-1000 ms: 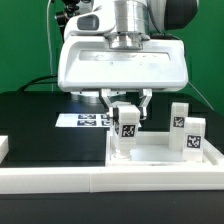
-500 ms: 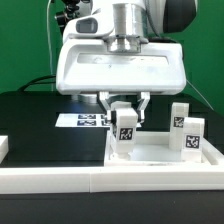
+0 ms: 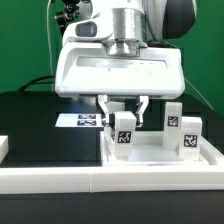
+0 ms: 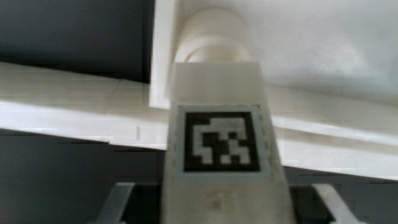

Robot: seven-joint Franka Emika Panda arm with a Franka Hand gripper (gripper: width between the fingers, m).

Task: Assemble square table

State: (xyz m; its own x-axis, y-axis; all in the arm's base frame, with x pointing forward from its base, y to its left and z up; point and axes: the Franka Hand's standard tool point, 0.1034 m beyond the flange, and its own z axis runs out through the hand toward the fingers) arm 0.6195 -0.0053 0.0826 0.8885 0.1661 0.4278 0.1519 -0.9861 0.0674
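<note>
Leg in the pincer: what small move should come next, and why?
Probably opening the pincer to let go of the leg. The pincer is closed on it, and it stands upright with its foot on the table top, apparently at a mounting spot. Whether it is seated cannot be told.

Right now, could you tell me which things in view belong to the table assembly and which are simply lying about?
Part of the job:
- square table top, white, with raised rim
- leg block clamped in the gripper
- two leg blocks standing at the exterior view's right

Lying about:
- marker board
- white border rail
</note>
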